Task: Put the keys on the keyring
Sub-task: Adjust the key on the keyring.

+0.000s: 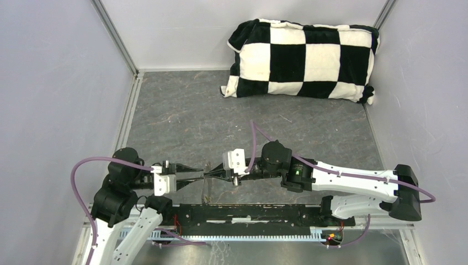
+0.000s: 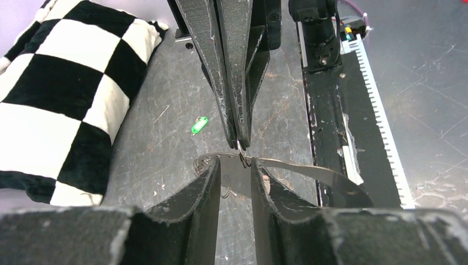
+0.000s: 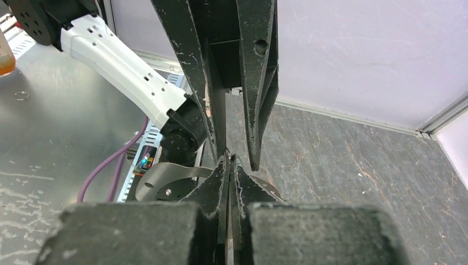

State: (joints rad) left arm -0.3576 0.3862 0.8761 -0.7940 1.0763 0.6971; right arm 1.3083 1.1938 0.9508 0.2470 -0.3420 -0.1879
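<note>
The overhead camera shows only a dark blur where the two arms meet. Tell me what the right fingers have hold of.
Observer: In the left wrist view the right fingers are shut, pinching a thin bit of wire at their tips. It looks like the keyring.
Operator: Now report the left fingers.
Observer: The left fingers stand apart, with that wire at the mouth of the gap between them.
Operator: Find me a key.
Observer: A green key lies flat on the table, on the pillow side of the right fingers.
</note>
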